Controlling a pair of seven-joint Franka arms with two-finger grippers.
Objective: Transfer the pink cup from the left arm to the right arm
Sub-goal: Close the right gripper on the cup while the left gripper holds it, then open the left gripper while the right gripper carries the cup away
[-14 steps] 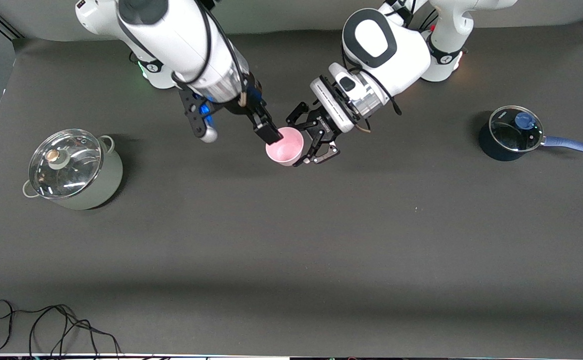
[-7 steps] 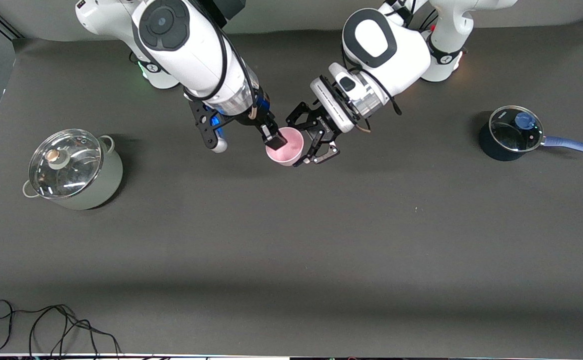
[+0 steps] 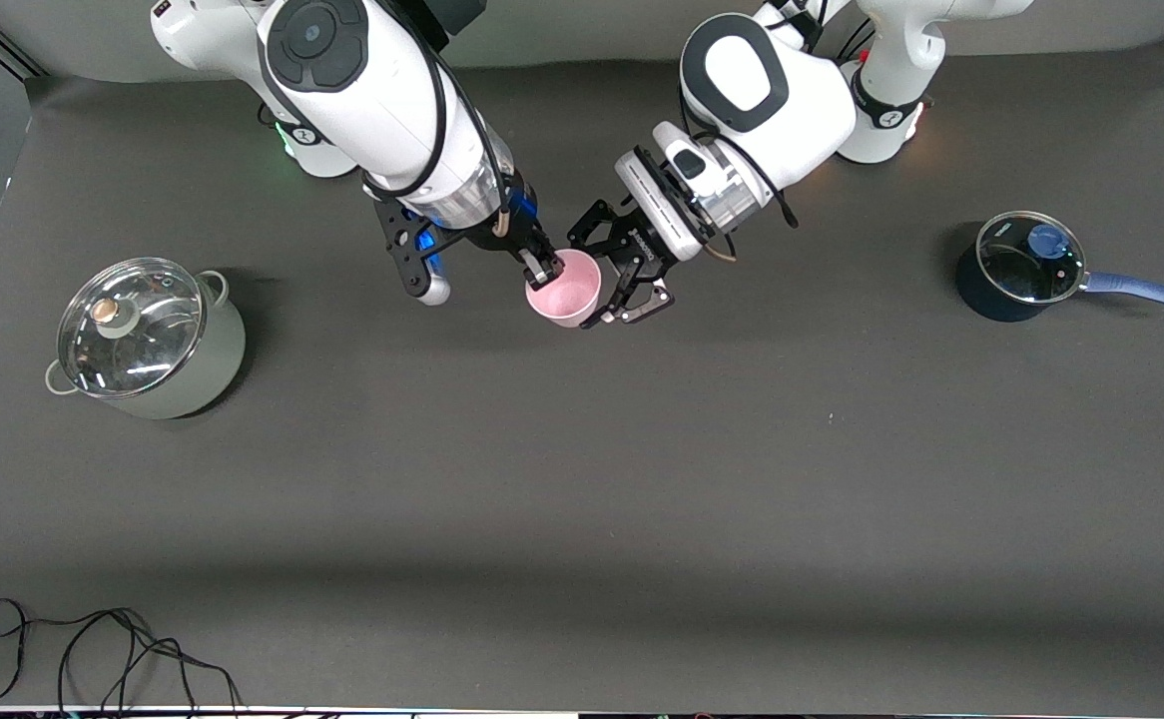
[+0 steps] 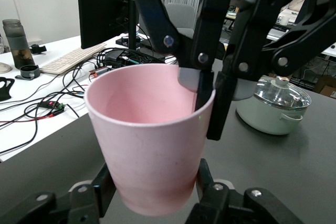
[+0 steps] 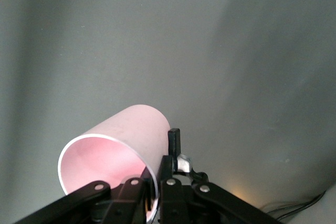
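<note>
The pink cup [image 3: 564, 290] is held up over the table between the two arms, tilted with its mouth toward the right arm. My left gripper [image 3: 592, 283] is shut on the cup's lower body; in the left wrist view its fingers [image 4: 206, 181] press both sides of the cup [image 4: 152, 145]. My right gripper [image 3: 545, 268] is shut on the cup's rim, one finger inside and one outside, as the left wrist view shows [image 4: 202, 90]. In the right wrist view the rim of the cup [image 5: 113, 150] sits between my right gripper's [image 5: 157, 170] fingers.
A pale green pot with a glass lid [image 3: 148, 340] stands toward the right arm's end. A dark blue saucepan with a glass lid [image 3: 1021, 265] stands toward the left arm's end. A black cable [image 3: 93, 649] lies at the table's near edge.
My right gripper moved in over the cup's rim and closed on it. The cup and my left gripper barely moved.
</note>
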